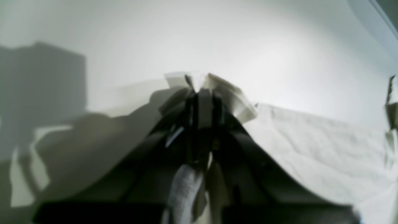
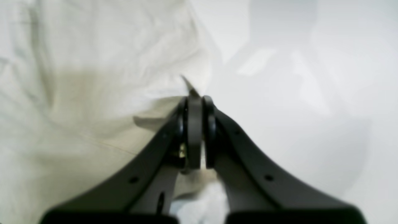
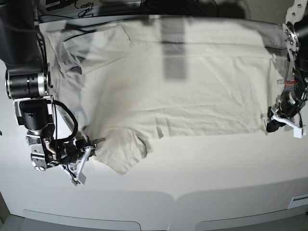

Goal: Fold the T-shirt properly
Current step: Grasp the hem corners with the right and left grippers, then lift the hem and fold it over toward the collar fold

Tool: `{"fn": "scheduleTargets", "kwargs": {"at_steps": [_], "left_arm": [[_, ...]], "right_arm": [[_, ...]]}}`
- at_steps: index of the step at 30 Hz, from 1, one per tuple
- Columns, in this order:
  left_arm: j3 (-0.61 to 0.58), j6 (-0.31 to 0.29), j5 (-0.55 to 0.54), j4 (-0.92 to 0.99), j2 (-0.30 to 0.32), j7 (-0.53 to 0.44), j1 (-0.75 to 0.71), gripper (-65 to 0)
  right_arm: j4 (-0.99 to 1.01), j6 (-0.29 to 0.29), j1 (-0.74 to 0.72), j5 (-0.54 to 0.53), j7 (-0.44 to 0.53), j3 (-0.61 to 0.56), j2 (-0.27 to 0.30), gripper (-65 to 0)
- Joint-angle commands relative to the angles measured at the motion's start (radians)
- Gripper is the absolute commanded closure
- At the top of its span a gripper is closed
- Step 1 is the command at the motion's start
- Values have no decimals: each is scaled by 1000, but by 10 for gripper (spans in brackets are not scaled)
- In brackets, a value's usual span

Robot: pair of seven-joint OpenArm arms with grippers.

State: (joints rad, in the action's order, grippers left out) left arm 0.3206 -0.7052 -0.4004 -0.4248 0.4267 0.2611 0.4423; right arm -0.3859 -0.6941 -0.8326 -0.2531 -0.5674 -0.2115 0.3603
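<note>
White and smooth, the surface [image 3: 202,192] carries the T-shirt [image 3: 183,96], a plain pale grey-beige cotton garment spread flat and wide across its upper half, softly creased, with shadow bands falling over its middle. At the left of the base view the right hand [image 3: 90,155] sits low on the surface at the tip of a short sleeve that juts toward the near edge, its dark curved fingers [image 2: 186,124] pressed together on the cloth edge; the right wrist view shows this close up, a small peak of fabric poking out above the closed black tips, crumpled weave to the left and bare surface to the right. Across the shirt, at the far right of the base view, the left hand [image 3: 272,122] meets the garment's side edge. Only the left wrist view shows its grip: the fingers [image 1: 203,105] are clamped on a bunched, folded hem that fans out above them, with wrinkled cloth trailing off to the right and blurred grey shadows on the surface at left.
</note>
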Motion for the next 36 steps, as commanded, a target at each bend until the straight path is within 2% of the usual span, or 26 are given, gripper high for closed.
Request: {"fn": "scheduleTargets", "kwargs": {"at_steps": [1,5,10,16,21,27,31,36], "left_arm": [[-2,7,6,-8,14,6,36,0],[-2,7,7,-8,14,66,110,0],[-2,7,6,-8,15,139,182,0],[-2,7,6,-9,27,165,192,0],[-2,7,2,-9,42,222,190,0],[-2,7,-161,-9,69,270,189,0],[-2,7,-177,-9,72,282,189,0],[-2,7,-178,-9,73,290,189,0]], "right_arm": [[-14,-4,-40,-8,33,2,18,0],[-15,-4,-53,-16,74,2,53,0],[-27,-4,-71,-68,61,2,82,0],[-90,-4,-69,-161,-41,2,89,0],[-179,-4,-37,-277,-109,2,98,0],[-375,-4,100,-373,-107,2,151,0],[-569,-4,217,-417,-99,2,195,0],[-749,41,337,-402,-116,40,238,0]]}}
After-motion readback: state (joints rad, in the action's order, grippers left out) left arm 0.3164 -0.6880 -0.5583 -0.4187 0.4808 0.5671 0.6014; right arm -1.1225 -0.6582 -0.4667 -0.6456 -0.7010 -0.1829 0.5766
